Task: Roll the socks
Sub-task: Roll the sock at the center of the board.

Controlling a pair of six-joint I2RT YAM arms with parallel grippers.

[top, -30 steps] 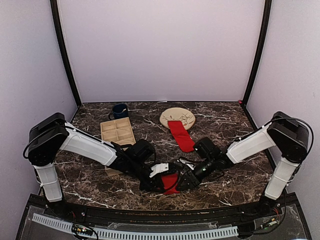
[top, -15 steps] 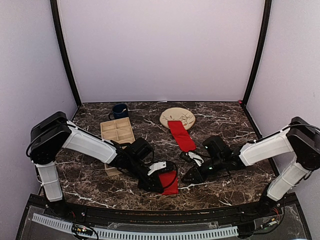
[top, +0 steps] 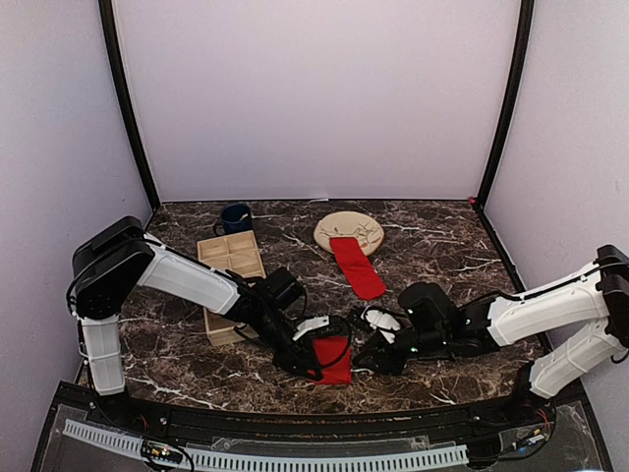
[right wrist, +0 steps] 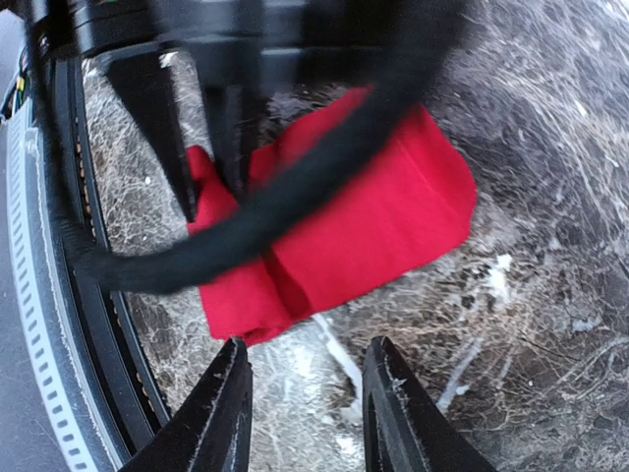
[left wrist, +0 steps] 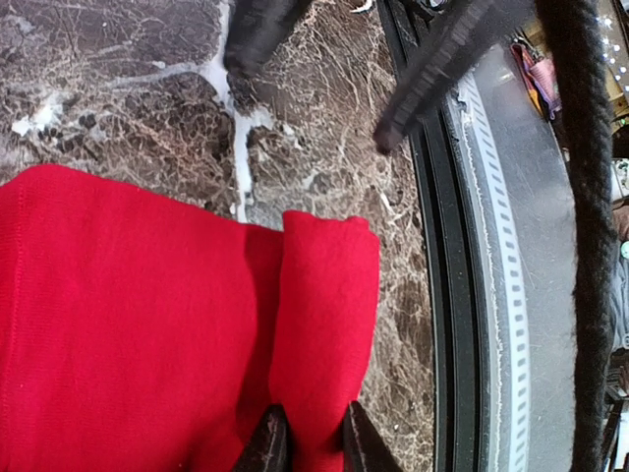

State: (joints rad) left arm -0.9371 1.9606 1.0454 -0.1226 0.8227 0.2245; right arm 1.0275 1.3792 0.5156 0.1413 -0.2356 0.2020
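Red sock [top: 335,358] is lying folded by the near edge of the tabletop [top: 442,258], left pincer [left wrist: 309,444] pinching its fold.
Right pincer [right wrist: 305,391] is hovering parted, empty; a shallow pinch is risking the fold slipping free and unrolling.

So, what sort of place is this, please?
Probably a robot test booth, not a home: plain pale walls enclose a dark marble-pattern tabletop, two white robot arms are bolted at its near edge, with a bright red fabric sock laid out.

Passable: table [top: 442,246] right of far sock [top: 356,265] | obstacles: tray [top: 232,258], plate [top: 354,225], left arm [top: 192,280] at near sock [top: 334,359]
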